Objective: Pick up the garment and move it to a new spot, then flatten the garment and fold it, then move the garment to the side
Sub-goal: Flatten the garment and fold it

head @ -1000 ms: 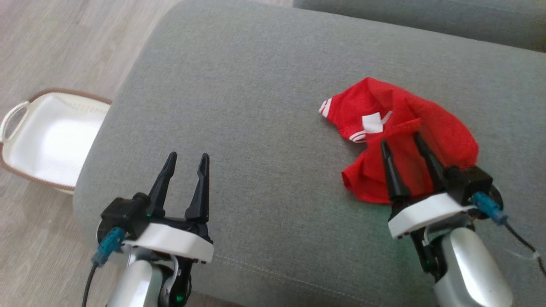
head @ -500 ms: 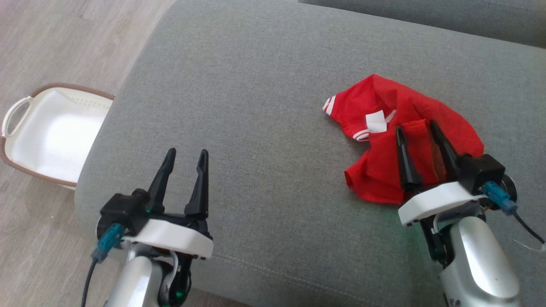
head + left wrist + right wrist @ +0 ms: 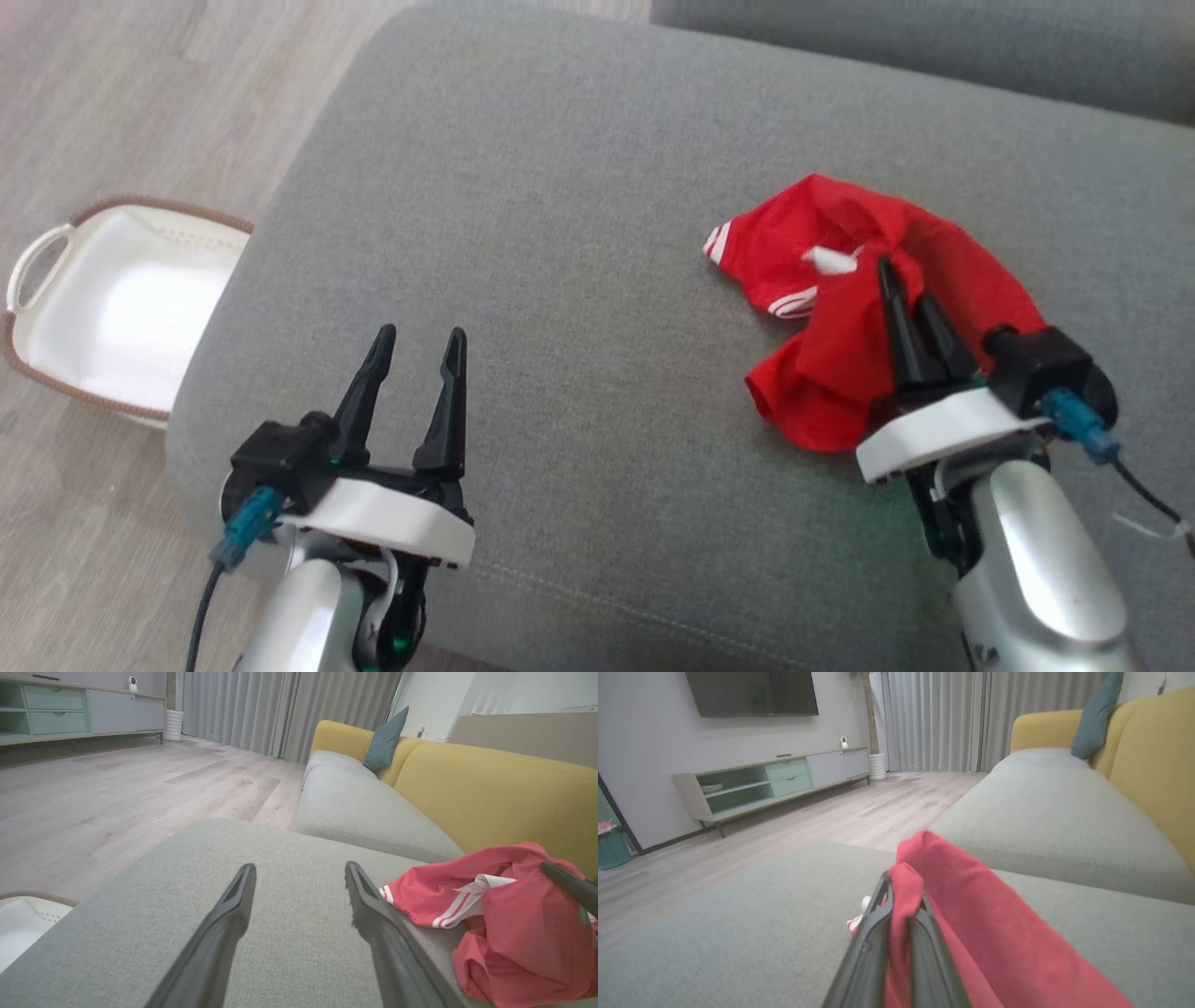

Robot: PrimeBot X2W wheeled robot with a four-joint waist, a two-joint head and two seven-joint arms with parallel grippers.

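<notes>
The garment (image 3: 971, 271) is a crumpled red piece with white stripes at one hem and a white label. It lies on the right part of the grey sofa cushion (image 3: 560, 233). My right gripper (image 3: 901, 285) is shut on a bunched fold near the garment's middle; in the right wrist view the red cloth (image 3: 971, 914) is pinched between the two dark fingers (image 3: 871, 938). My left gripper (image 3: 418, 338) stands open over bare cushion at the lower left, well apart from the garment. From the left wrist camera the garment (image 3: 514, 924) lies to the right of the open fingers.
A white basket (image 3: 103, 308) with a brown rim stands on the wooden floor left of the cushion. A second grey cushion (image 3: 934, 37) adjoins at the back. A yellow sofa back (image 3: 490, 788) runs along the far side. The cushion's left and near edges drop to the floor.
My right gripper has pushed further into the garment and shut on a fold, bunching the cloth and covering much of the label. The left gripper stays open in place.
</notes>
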